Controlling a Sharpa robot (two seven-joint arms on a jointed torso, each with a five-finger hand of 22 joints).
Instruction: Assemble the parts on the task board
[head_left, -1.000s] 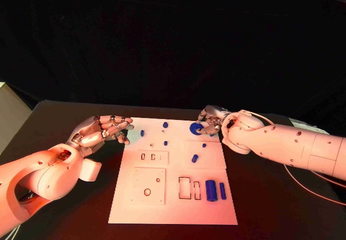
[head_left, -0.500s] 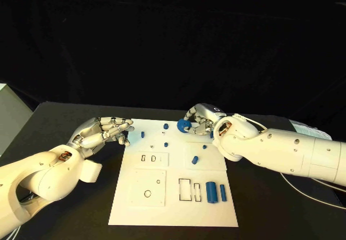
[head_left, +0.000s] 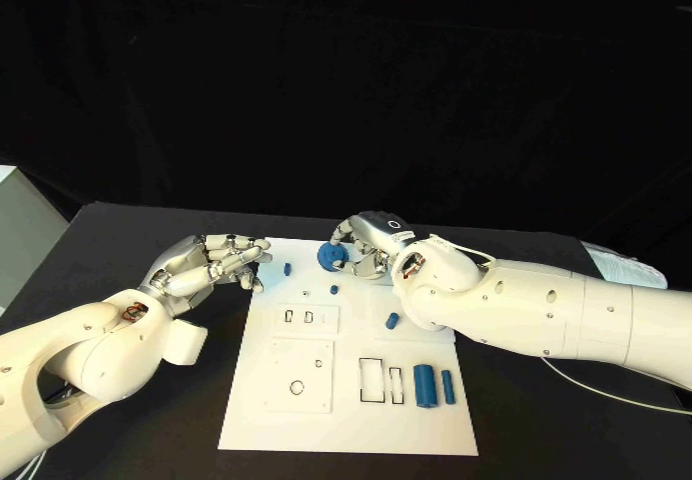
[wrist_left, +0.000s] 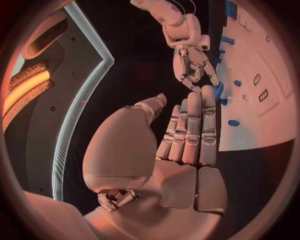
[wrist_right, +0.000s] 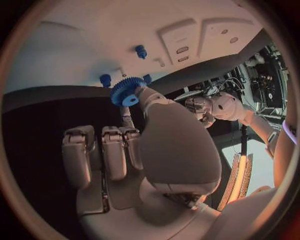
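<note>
Task board (head_left: 346, 400) with blue parts, blue gear (head_left: 332, 258) pinched in right robot hand (head_left: 378, 245), left robot hand (head_left: 209, 262) released.

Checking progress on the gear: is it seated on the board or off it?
Off it. The blue gear is pinched in the right hand, above the task board.

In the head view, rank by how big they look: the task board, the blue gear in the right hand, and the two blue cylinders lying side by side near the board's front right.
1. task board
2. blue gear, partly hidden by the right hand
3. thicker blue cylinder, close to the gear, so unsure
4. thinner blue cylinder
</note>
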